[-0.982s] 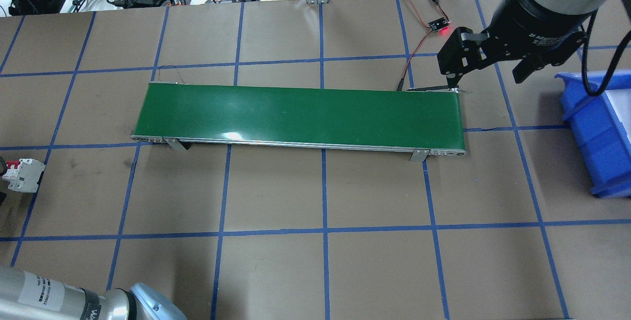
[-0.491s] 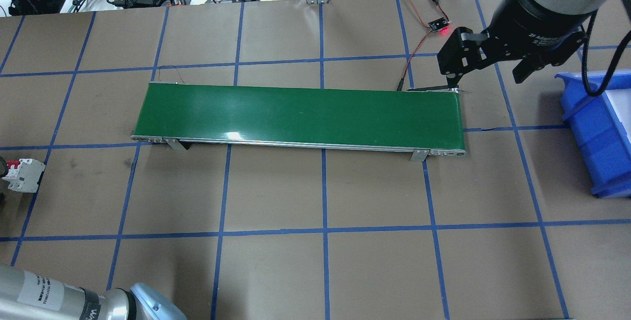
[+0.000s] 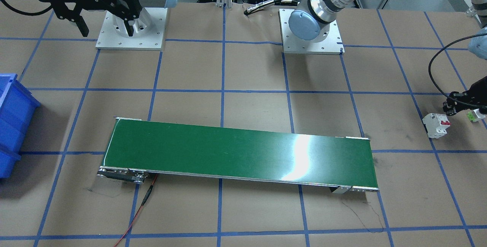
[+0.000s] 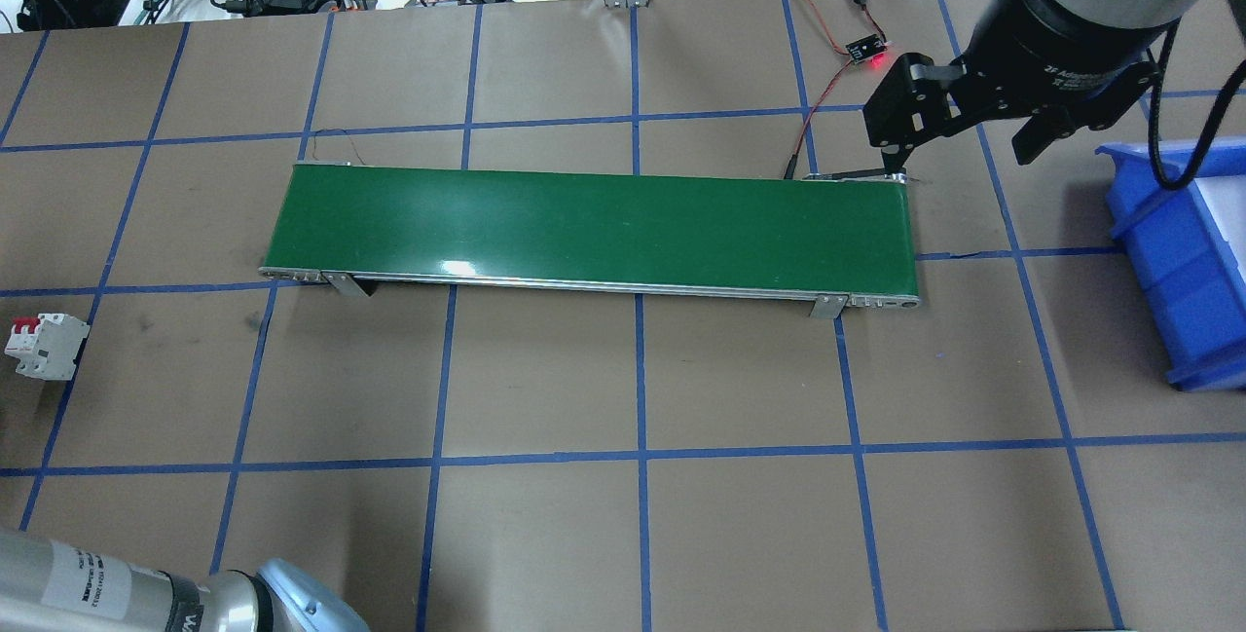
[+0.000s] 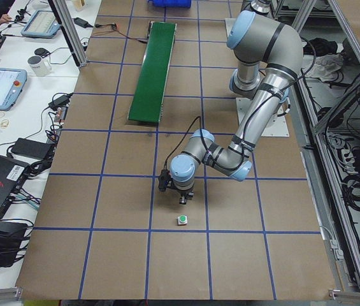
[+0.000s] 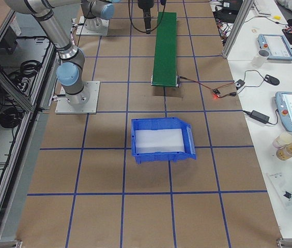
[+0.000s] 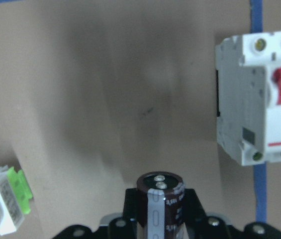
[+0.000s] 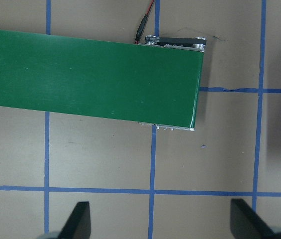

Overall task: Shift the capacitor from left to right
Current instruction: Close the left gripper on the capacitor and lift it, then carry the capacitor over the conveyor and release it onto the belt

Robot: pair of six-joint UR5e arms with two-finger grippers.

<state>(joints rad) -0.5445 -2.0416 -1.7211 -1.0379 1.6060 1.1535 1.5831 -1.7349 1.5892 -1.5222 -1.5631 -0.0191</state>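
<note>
The capacitor (image 7: pixel 159 191), a stubby black cylinder with a silvery stripe, stands upright between the jaws of my left gripper (image 7: pixel 160 211), which is shut on it and holds it above the brown table. The left gripper also shows at the right edge of the front-facing view (image 3: pixel 452 106) and in the exterior left view (image 5: pixel 176 191), beside the white circuit breaker (image 3: pixel 435 125). It is out of the overhead view. My right gripper (image 4: pixel 962 147) is open and empty, hovering past the right end of the green conveyor belt (image 4: pixel 594 228); it also shows in the right wrist view (image 8: pixel 162 221).
The white breaker with red switches (image 7: pixel 259 94) lies right of the capacitor, and a white-and-green push button (image 7: pixel 3 201) lies to its left. A blue bin (image 4: pixel 1183 262) stands at the table's right end. A red-lit sensor board (image 4: pixel 866 51) with wires sits behind the belt.
The dark tip of the left gripper, seen at the overhead view's left edge beside the breaker, has left that view. The right arm has not moved.
</note>
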